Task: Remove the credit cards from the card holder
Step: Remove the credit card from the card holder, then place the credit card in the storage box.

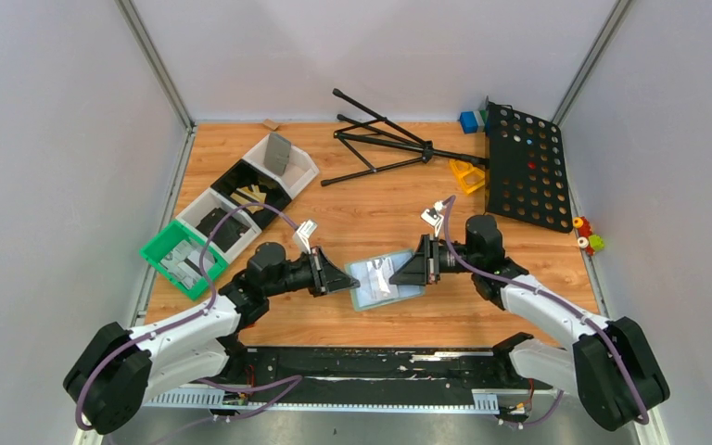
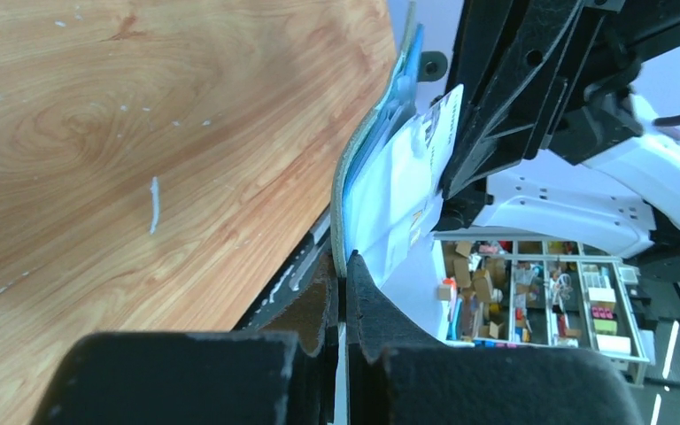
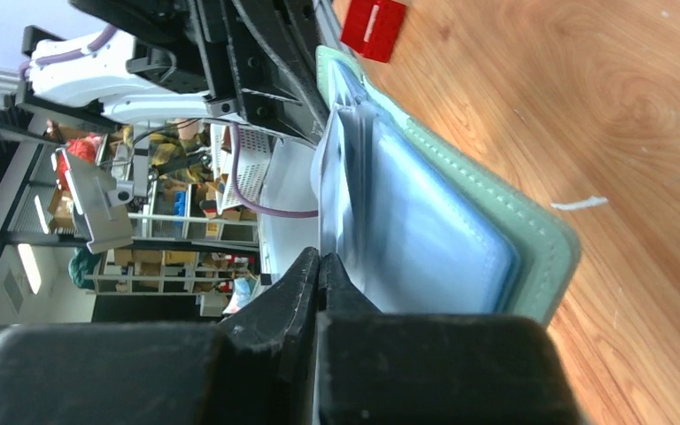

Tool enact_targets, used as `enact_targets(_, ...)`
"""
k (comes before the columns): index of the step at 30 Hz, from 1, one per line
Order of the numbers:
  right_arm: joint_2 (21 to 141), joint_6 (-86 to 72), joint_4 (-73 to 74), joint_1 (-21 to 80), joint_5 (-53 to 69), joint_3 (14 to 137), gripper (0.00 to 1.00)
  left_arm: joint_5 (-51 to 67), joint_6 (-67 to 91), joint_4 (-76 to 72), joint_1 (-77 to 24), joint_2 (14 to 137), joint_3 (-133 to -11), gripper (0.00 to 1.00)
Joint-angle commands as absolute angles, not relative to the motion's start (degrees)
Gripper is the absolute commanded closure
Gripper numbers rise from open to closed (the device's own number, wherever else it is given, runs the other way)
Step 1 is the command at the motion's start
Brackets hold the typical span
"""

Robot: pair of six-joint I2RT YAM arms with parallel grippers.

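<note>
Open card holder (image 1: 399,295) at frame centre above wood-grain table (image 1: 371,204), pinched from both sides.
The left gripper (image 2: 343,274) is closed on its stitched grey-green rim; the right gripper (image 3: 320,266) is closed on its translucent sleeve (image 3: 345,177); white printed credit cards (image 2: 398,195) inside.

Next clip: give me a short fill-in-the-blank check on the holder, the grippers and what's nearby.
1. The card holder lies between the two ____.
2. The left gripper is ____ on the card holder's edge.
3. The block in the right wrist view is coloured ____.
Missing words: grippers; shut; red.
</note>
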State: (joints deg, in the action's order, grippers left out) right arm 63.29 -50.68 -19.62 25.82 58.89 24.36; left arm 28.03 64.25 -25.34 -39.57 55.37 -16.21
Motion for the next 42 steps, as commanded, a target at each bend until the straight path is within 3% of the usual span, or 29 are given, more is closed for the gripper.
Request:
enact_targets(1, 60.8, -39.7, -4.1, 23.5, 57.2, 29.8, 1.00, 24.0, 59.3, -17.4, -39.4, 55.5, -19.1, 1.00)
enact_targets(5, 59.5, -30.6, 10.2, 21.6, 50.1, 33.3, 1.00, 19.0, 54.0, -8.7, -39.4, 57.3, -20.6, 0.99)
enact_targets(8, 59.4, -30.0, 10.8, 21.6, 49.1, 33.3, 1.00, 15.8, 50.2, -4.6, -39.4, 59.7, -21.5, 0.89)
enact_targets(9, 59.4, -30.1, 10.4, 21.6, 49.2, 33.2, 1.00, 14.9, 49.3, -3.5, -39.4, 60.3, -21.8, 0.84)
enact_targets(15, 59.3, -30.6, 9.6, 21.6, 49.6, 33.4, 1.00, 7.3, 45.5, 8.7, -39.4, 55.9, -24.8, 0.31)
enact_targets(17, 59.4, -31.9, 7.6, 21.6, 50.7, 33.2, 1.00, 5.6, 44.2, 12.4, -39.4, 51.1, -26.4, 0.24)
enact_targets(23, 59.7, -41.4, -6.7, 22.5, 56.6, 31.2, 1.00, 16.3, 47.0, 1.9, -39.5, 41.7, -24.6, 0.27)
enact_targets(31, 59.5, -45.7, -11.9, 28.3, 56.5, 33.9, 1.00, 27.7, 57.7, -21.8, -41.3, 46.6, -22.6, 0.38)
enact_targets(42, 62.2, -50.4, -18.8, 32.2, 57.5, 35.1, 1.00, 30.0, 61.5, -25.3, -41.4, 46.1, -23.0, 0.49)
